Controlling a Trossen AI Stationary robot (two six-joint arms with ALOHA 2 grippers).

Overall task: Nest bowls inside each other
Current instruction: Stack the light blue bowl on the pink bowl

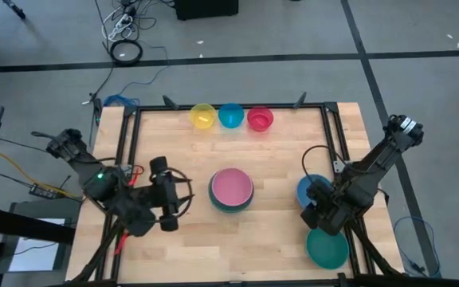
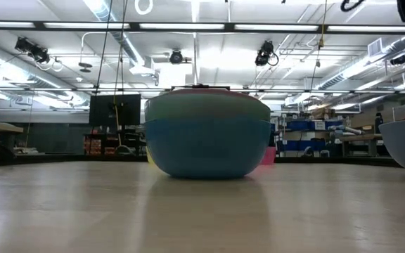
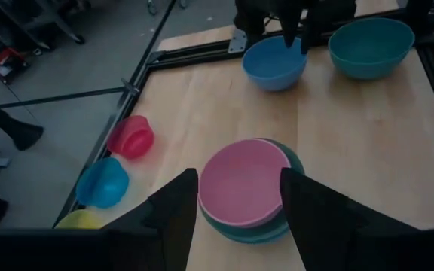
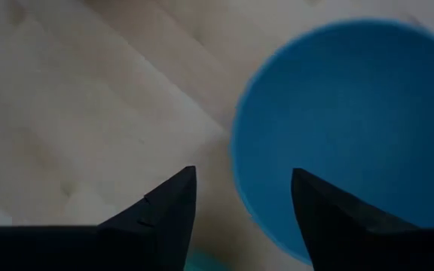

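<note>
Overlapping blue bowl: right tool.

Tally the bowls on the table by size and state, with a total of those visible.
Small loose bowls: 3, yellow, light blue, magenta-red
Large loose bowls: 2, blue, teal
Large bowls in the centre stack: at least 3, pink on top, teal-green beneath, blue at the bottom
Total visible: 8

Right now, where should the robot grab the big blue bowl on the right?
Probably by its rim, coming straight down from above. The blue bowl stands upright with its mouth open upward, so its thin wall is the only part two fingers can pinch, one inside and one outside. The right gripper is open just above that rim. The side away from the teal bowl looks freest.
</note>
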